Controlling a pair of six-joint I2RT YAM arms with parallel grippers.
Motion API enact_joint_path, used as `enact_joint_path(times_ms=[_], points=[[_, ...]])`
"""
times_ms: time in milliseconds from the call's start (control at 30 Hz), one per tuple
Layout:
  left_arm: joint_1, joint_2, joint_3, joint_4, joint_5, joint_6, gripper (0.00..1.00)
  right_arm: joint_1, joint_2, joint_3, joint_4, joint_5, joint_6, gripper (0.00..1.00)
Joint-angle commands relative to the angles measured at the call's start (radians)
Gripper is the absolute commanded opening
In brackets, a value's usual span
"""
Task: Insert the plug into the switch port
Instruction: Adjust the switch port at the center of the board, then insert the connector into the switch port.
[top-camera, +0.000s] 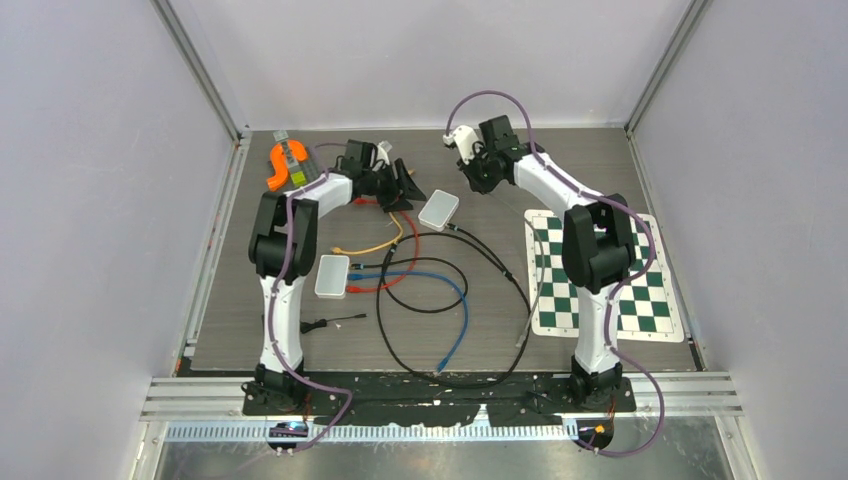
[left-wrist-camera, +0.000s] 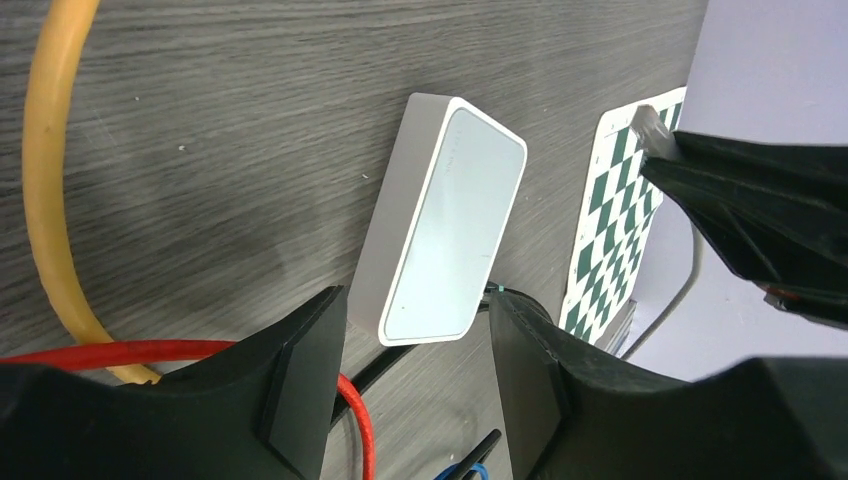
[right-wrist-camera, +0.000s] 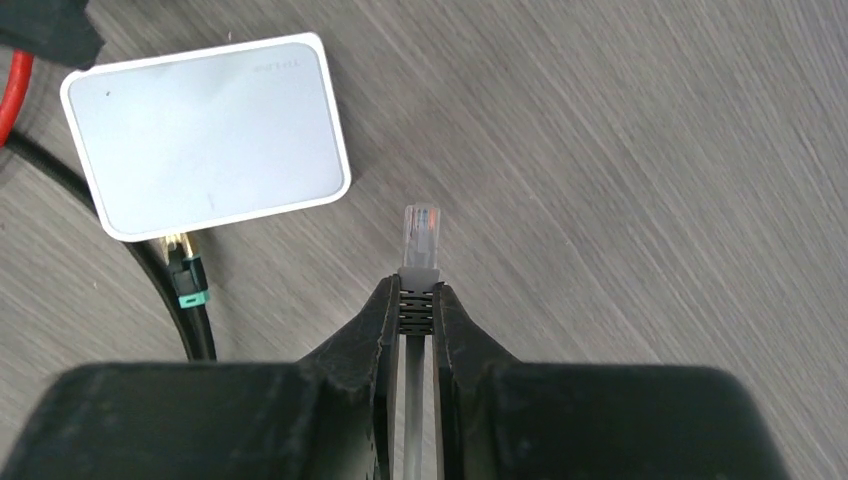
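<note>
The right claw is clenching the grey boot of the plug, jaws pressed tight on either side. The clear tip of the plug is sticking out past the fingertips and hanging free above the table, touching nothing. It is pointing toward the far side, near the right corner of the switch but apart from it and not in any port. The grey cable is trailing from the claw toward the chess mat.

The switch is lying flat at mid-table, white top facing up. A black cable with a green boot is sitting plugged into its right edge, toward the near end.

The left claw is standing released, its jaws apart and gripping nothing. In the left wrist view the fingers are framing one short end of the switch; whether they are touching it cannot be told. A red cable is running under the left finger, and a yellow cable is curving beside it.

Farther out, a second switch is lying nearer the left arm's base, with a blue cable looping out from it. An orange object is resting at the far left corner of the table.
</note>
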Motion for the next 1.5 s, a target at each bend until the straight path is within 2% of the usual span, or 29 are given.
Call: enact_joint_path(times_ms=[0,100,200,233,533,733,967,1467], points=[[0.001,0.023,0.068,-0.032,0.030,0.024,0.56,0.004,-0.086,-0.120,0.125,-0.019,0.028,0.05],[0.001,0.045,0.079,-0.024,0.028,0.012,0.56,0.021,-0.106,-0.196,0.189,-0.029,0.139,0.05],[-0.003,0.069,0.086,0.023,0.054,-0.020,0.54,0.076,-0.121,-0.249,0.256,0.071,0.167,0.05],[-0.006,0.077,0.089,0.030,0.059,-0.028,0.53,0.085,-0.121,-0.255,0.257,0.111,0.177,0.05],[-0.015,0.108,0.059,0.110,0.097,-0.074,0.50,0.122,-0.092,-0.270,0.241,0.146,0.335,0.05],[-0.017,0.124,0.058,0.120,0.122,-0.067,0.48,0.124,-0.133,-0.382,0.351,0.122,0.355,0.05],[-0.017,0.130,0.056,0.129,0.152,-0.070,0.47,0.125,-0.132,-0.425,0.448,0.046,0.362,0.05],[-0.017,0.139,0.074,0.117,0.164,-0.071,0.47,0.121,-0.167,-0.478,0.510,0.115,0.344,0.05]])
